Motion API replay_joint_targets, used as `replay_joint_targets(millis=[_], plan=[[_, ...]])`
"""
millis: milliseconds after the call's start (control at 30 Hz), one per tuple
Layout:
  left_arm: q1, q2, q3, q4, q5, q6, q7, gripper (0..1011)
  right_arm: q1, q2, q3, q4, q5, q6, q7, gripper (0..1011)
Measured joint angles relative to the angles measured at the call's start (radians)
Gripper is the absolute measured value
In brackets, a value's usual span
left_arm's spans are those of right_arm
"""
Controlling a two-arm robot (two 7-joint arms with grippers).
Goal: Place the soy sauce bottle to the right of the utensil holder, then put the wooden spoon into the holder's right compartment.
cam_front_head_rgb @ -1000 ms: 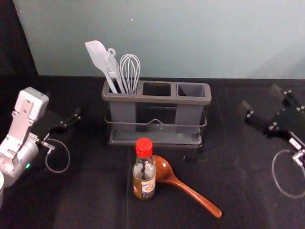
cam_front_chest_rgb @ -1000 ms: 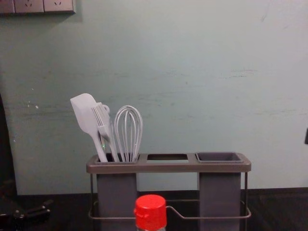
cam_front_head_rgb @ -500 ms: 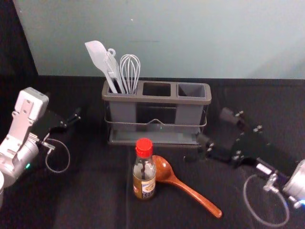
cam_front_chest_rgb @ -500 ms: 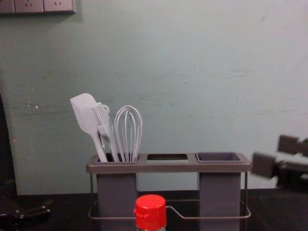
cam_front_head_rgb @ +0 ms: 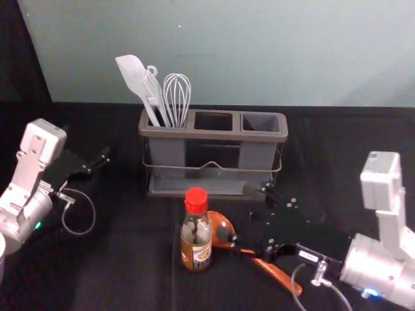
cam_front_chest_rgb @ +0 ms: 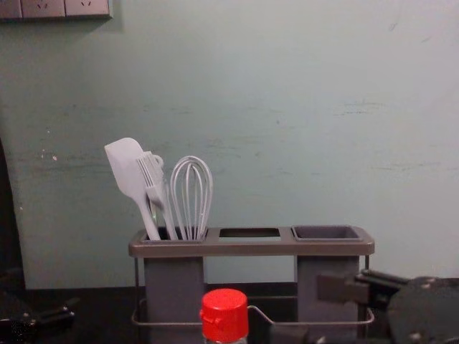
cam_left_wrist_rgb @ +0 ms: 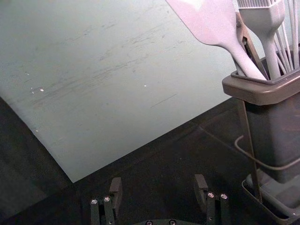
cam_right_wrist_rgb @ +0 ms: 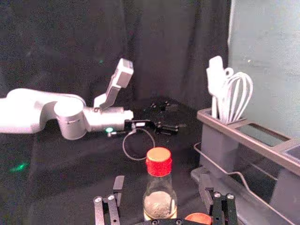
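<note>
Evidently, from the head view, the soy sauce bottle stands upright on the tabletop in front of the utensil holder, the wooden spoon lying just beside it. The right tool reaches in from the right, spread wide above the spoon; the left tool is parked at the left.

Over in the left wrist view, that idle tool has its fingers well apart, nothing between them.

Seen from the right wrist, the bottle lies ahead between the spread fingers, ungripped. Its clear body looks stiff and probably slippery, with moderate weight low down; I'd close around the body below the neck, squarely and firmly, sparing the red cap.

Down in the chest view, that cap sits level, so an upright lift seems wise.
</note>
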Motion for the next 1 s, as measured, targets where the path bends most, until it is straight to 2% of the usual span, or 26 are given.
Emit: replay_joint_targets(millis=[100, 333, 867, 1000], plan=[[0.0, 0.0, 0.0, 0.0, 0.0, 0.0, 0.0, 1005, 0.027, -0.015, -0.025, 0.011, -0.022, 0.032, 0.004, 1003], [0.0, 0.0, 0.0, 0.0, 0.0, 0.0, 0.0, 1005, 0.073, -0.048, -0.056, 0.041, -0.047, 0.069, 0.007, 1003], [0.0, 0.0, 0.0, 0.0, 0.0, 0.0, 0.0, 1005, 0.157, -0.124, -0.108, 0.106, -0.091, 0.099, -0.003, 1003], [0.0, 0.0, 0.0, 0.0, 0.0, 0.0, 0.0, 1005, 0.172, -0.143, -0.123, 0.123, -0.115, 0.094, -0.011, 1003]])
